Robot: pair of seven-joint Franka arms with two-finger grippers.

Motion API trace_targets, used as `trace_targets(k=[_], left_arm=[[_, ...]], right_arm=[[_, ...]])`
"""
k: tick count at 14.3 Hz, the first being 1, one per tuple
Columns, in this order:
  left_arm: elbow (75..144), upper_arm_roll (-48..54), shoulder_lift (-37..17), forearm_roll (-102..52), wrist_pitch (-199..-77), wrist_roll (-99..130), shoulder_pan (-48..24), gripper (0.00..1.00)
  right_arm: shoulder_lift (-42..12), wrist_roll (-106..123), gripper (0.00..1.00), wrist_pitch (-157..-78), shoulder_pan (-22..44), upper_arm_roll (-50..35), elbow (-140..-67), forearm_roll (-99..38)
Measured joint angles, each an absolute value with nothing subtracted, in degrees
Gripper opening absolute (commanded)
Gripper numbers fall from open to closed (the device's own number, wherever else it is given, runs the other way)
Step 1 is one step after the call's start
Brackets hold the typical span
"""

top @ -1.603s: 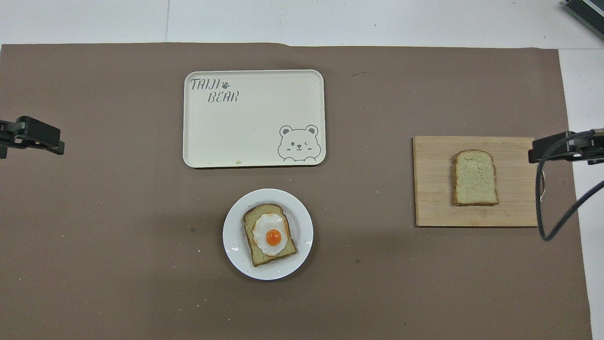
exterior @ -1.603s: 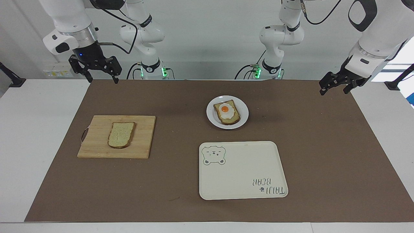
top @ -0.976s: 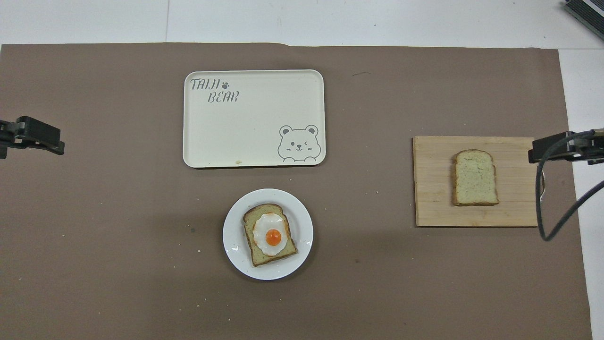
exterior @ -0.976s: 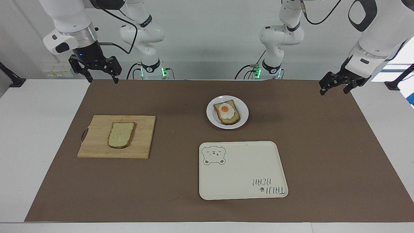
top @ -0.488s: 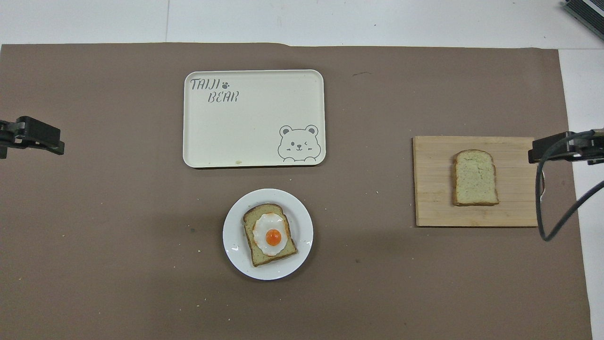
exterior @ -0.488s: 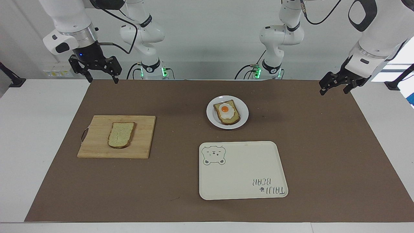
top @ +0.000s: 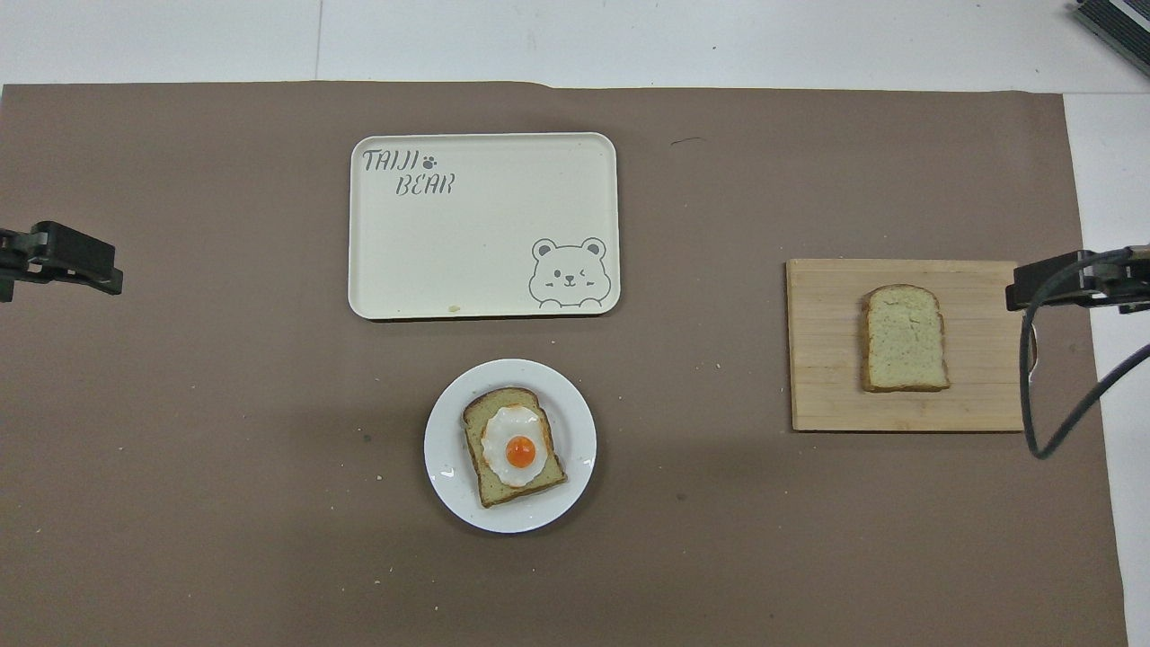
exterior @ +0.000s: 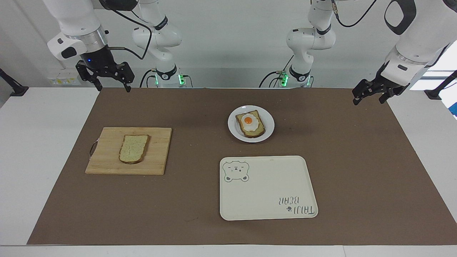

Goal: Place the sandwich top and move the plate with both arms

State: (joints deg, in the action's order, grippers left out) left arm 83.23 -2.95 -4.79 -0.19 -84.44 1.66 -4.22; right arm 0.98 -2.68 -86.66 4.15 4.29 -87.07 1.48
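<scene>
Facing view high, overhead steep — both share mat (exterior: 200, 107).

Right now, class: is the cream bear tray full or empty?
Empty. The tray shows only its printed bear and lettering; the egg-topped bread sits on the plate beside it.

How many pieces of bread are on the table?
2. The plain bread slice lies on the wooden cutting board, toward the right arm's end. The bread slice with a fried egg sits on the white plate. None look hidden.

No displacement is registering between the earlier pictures and the current ones: no object on the counter is shifting, and neither gripper is travelling, opening or closing.
</scene>
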Motion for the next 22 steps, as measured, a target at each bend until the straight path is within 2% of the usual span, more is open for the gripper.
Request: trace_targets(k=[8,14,19,22], left_arm=[[83.23,-2.95,-4.79,-0.19,-84.44,1.66,-4.22,1.0],[83.23,-2.95,-4.79,-0.19,-84.44,1.66,-4.22,1.0],[83.23,-2.95,-4.79,-0.19,-84.44,1.66,-4.22,1.0],[83.23,-2.95,-4.79,-0.19,-84.44,1.66,-4.22,1.0]], right_arm=[[1.81,-2.68,1.0,-93.43,2.75,4.51,-92.01,1.48],[1.37,-2.63,1.0,-102.6,1.58,4.58,-100.4,1.48],[-1.99,0.76,1.0,-108.06,-0.14,4.6,-104.54,1.47],[-5.08,1.94,1.0,-114.43,-1.96,4.64,-107.09,1.43]])
